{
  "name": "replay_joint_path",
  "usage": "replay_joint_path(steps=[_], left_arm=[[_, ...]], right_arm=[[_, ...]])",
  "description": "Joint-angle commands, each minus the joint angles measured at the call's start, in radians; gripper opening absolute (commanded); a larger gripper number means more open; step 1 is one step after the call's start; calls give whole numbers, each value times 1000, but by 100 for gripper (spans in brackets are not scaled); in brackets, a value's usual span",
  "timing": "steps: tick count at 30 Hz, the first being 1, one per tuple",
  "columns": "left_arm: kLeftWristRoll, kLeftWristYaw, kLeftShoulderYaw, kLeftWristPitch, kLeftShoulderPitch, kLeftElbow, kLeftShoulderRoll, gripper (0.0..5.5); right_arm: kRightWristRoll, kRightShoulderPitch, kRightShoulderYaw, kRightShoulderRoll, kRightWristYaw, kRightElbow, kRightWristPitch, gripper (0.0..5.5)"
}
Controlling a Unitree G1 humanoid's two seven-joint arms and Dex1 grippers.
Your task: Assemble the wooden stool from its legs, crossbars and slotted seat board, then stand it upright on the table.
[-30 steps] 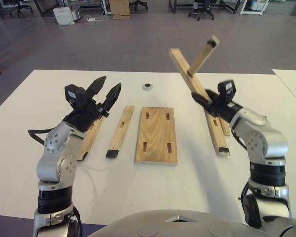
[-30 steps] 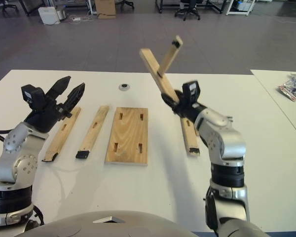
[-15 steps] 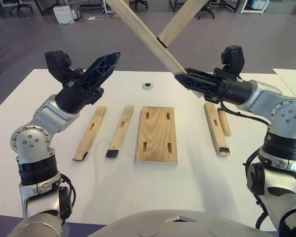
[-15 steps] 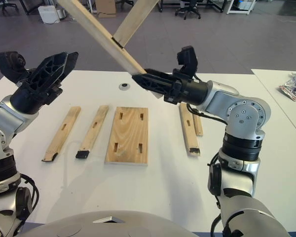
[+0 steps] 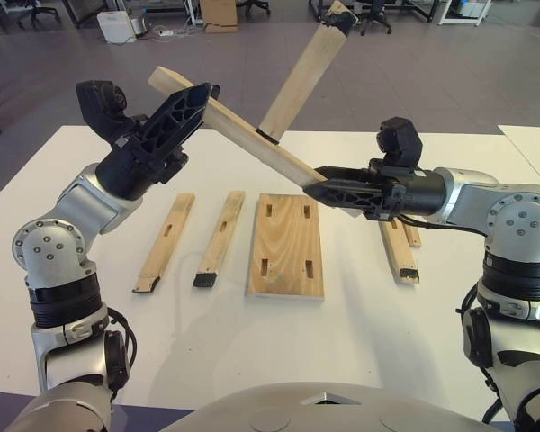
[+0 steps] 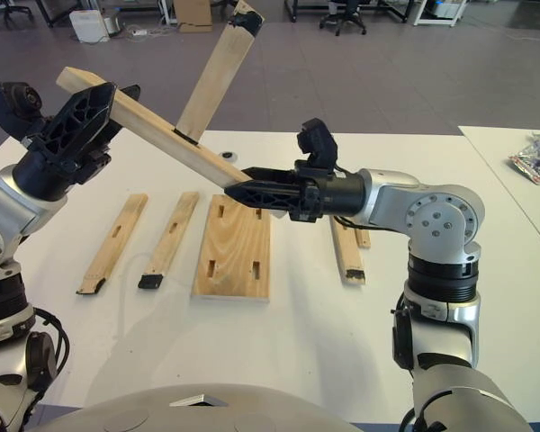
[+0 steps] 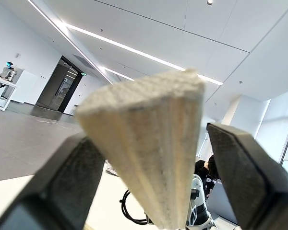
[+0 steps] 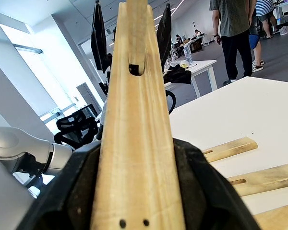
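From the left eye view, your right gripper (image 5: 313, 182) has its jaws closed on the lower end of the wooden stool leg (image 5: 238, 126). That end hangs in the air high above the counter. The leg slants up toward the counter's left side. A crossbar (image 5: 301, 72) is plugged into its slot and sticks up and away over the far edge.

Your left gripper (image 5: 202, 94) sits at the leg's upper end, one jaw in front of the wood and one behind.

The seat board lies flat mid-counter (image 5: 360, 342), with four slots showing. Two loose legs (image 5: 166, 241) (image 5: 218, 236) lie side by side between it and the left edge. A third leg (image 5: 394, 245) and a short crossbar (image 5: 410, 232) lie toward the right edge. Past the far edge is grey floor (image 5: 432, 81) and a cardboard box (image 5: 218, 13).

The right eye view adds a neighbouring table (image 6: 513, 180) off the right edge.

In the left wrist view, the leg's cut end sits between the two fingers (image 7: 53, 191). They are spread wider than the wood, and light shows beside it, so these jaws are open. A white ceiling with light strips (image 7: 134, 48) is behind them.

In the right wrist view, the leg runs straight out from black jaws pressed on both sides, with its slot (image 8: 137, 69) near the far end. Behind it are the white counter and office chairs (image 8: 79, 129).
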State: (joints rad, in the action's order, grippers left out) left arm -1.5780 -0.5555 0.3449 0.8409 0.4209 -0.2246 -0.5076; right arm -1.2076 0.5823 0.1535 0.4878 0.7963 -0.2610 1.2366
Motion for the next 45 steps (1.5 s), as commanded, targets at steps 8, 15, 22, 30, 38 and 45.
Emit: replay_joint_path(steps=[8, 15, 22, 30, 38, 45], left_arm=[[20, 17, -4, -15, 0, -31, 16, 208], [174, 19, 48, -68, -35, 18, -43, 208], [543, -65, 33, -262, -67, 43, -118, 206], [632, -467, 31, -407, -99, 172, -143, 206], [785, -813, -72, -566, -90, 258, -176, 206], [803, -888, -121, -567, -101, 223, -172, 206]], right_arm=[[-31, 14, -10, -7, -27, -9, -20, 207], [133, -12, -33, -8, -73, 64, -145, 295], [262, -59, 37, 38, -87, 180, -261, 305], [353, -66, 72, 34, -118, 264, -333, 305], [385, -55, 63, 23, -120, 284, -334, 305], [398, -43, 59, 27, -108, 297, -330, 305]])
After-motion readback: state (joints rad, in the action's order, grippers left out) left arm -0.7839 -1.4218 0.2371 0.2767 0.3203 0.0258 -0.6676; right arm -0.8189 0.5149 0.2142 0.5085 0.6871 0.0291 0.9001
